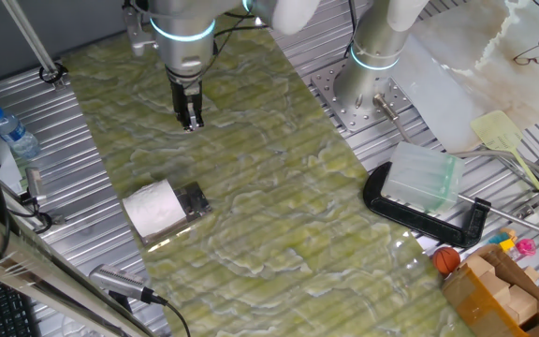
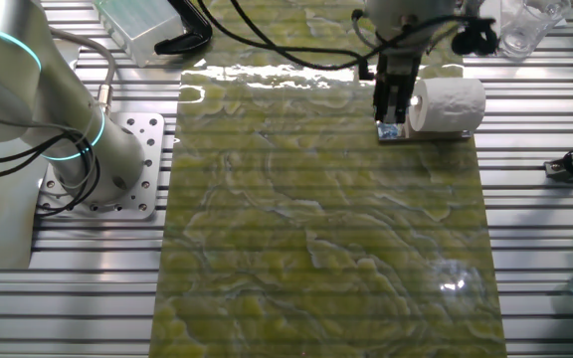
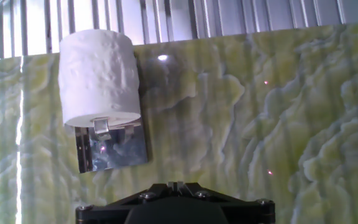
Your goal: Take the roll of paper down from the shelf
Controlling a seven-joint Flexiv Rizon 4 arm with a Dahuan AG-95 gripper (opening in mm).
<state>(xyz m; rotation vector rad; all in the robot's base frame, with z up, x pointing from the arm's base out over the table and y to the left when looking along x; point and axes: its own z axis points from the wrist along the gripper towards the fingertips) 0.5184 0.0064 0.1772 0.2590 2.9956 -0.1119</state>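
Observation:
The roll of paper (image 1: 154, 208) is a white cylinder that rests on the shelf (image 1: 195, 200), a small shiny metal stand on the green mat near its left edge. In the hand view the roll (image 3: 98, 78) is at upper left, with the shelf's reflective top (image 3: 112, 149) showing below it. In the other fixed view the roll (image 2: 448, 104) lies at the mat's far right. My gripper (image 1: 191, 122) hangs above the mat, well apart from the roll, with its fingers together and nothing in them. It also shows in the other fixed view (image 2: 391, 117).
A clear ribbed plastic box (image 1: 422, 178) sits on a black clamp (image 1: 424, 217) at the right. A second arm's base (image 1: 371, 65) stands at the back. A water bottle (image 1: 14, 131) lies at the left. A microphone (image 1: 120, 284) is near the front.

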